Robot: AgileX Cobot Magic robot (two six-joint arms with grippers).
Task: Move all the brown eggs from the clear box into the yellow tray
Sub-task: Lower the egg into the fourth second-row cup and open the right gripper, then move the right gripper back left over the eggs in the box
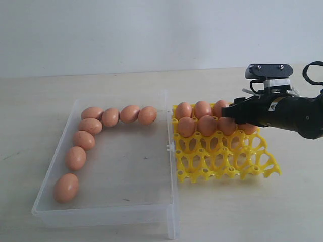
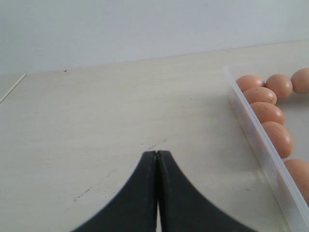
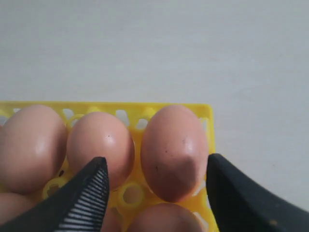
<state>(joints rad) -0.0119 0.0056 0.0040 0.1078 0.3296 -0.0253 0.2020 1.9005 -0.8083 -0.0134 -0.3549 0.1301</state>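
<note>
While the right arm reaches in from the right, what rests on the pale table (image 1: 101, 83)? — Student

Largest, the clear box (image 1: 132, 169), on the left, its side wall just beside the yellow tray (image 1: 224, 162). — Tutor

And the grippers? — Student

Right gripper (image 3: 155, 162): jaws apart, straddling an egg seated in the tray's corner cup. One finger stands clear of the shell; whether the other touches it cannot be told. Left gripper (image 2: 156, 154): fingers pressed together, empty, over bare table outside the box. — Tutor

Where are the brown eggs (image 1: 75, 158)? — Student

Eight lie in the box, in an L along its left and far walls. At least six sit in the tray's two far rows; the arm hides any beyond. — Tutor
</note>
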